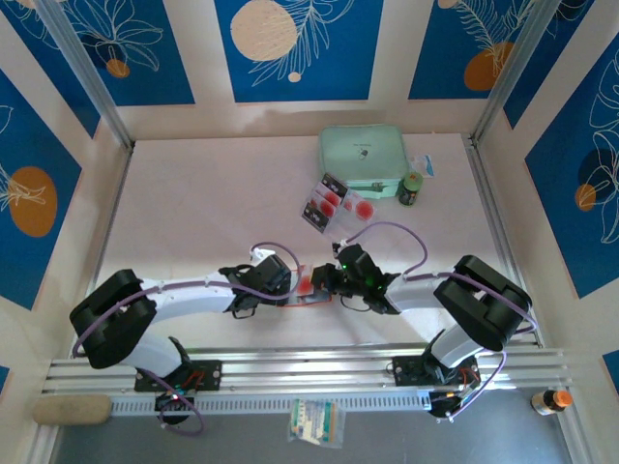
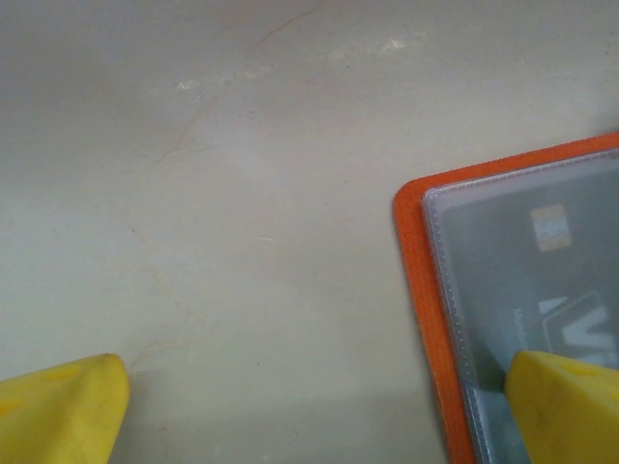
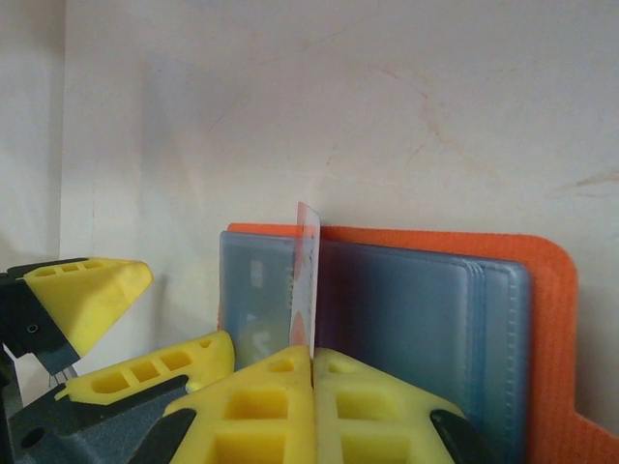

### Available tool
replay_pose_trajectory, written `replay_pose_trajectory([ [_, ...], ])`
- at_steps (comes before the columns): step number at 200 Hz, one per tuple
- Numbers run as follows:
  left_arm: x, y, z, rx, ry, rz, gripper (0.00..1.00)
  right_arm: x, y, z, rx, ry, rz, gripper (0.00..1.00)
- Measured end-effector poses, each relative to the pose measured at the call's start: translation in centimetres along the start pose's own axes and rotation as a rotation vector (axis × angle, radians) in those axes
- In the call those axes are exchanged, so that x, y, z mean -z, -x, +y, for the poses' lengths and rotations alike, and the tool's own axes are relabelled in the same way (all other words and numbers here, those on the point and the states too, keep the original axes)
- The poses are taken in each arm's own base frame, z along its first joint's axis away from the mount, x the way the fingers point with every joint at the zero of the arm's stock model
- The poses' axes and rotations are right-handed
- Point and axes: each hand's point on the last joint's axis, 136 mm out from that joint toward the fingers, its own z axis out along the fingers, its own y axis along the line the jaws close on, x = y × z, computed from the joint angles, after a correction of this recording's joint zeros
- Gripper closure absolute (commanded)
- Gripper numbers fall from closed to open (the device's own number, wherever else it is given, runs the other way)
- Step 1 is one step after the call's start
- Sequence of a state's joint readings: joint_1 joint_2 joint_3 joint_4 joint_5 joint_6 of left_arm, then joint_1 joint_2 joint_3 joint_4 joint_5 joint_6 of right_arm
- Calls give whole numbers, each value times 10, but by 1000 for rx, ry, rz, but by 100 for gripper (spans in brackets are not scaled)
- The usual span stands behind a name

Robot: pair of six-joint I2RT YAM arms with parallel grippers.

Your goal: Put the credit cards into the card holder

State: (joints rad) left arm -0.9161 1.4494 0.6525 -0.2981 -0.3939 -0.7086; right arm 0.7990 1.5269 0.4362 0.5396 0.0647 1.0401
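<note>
Right gripper [image 3: 311,360] of mine is pinched tight on one credit card [image 3: 308,275], held edge-on and upright. The card holder [image 3: 546,329] lies open on the table [image 2: 242,193] just past my fingers, and the card stands over its clear sleeves [image 3: 416,309]. Whether it touches them I cannot tell. My left gripper [image 2: 309,416] is spread wide, one fingertip [image 2: 566,406] on the holder's corner.
</note>
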Motion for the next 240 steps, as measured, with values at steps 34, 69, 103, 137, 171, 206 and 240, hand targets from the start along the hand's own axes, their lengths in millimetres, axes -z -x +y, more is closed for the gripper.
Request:
replay_pose_trajectory([
  [34, 0, 0, 0, 0, 0, 0, 0, 1, -4, -6, -9, -7, 4, 100],
  [69, 0, 0, 0, 0, 0, 0, 0, 2, -8, -8, -15, -5, 9, 100],
  [103, 0, 0, 0, 0, 0, 0, 0, 2, -10, -7, -20, -2, 13, 100],
  [137, 0, 0, 0, 0, 0, 0, 0, 2, -12, -7, -23, 0, 16, 100],
  [171, 0, 0, 0, 1, -1, -1, 0, 2, -15, -11, -26, -7, 22, 100],
  [206, 0, 0, 0, 0, -1, -1, 0, 3, -16, -12, -27, -8, 25, 100],
  [240, 0, 0, 0, 1, -2, -2, 0, 1, -18, -13, -28, -11, 33, 100],
])
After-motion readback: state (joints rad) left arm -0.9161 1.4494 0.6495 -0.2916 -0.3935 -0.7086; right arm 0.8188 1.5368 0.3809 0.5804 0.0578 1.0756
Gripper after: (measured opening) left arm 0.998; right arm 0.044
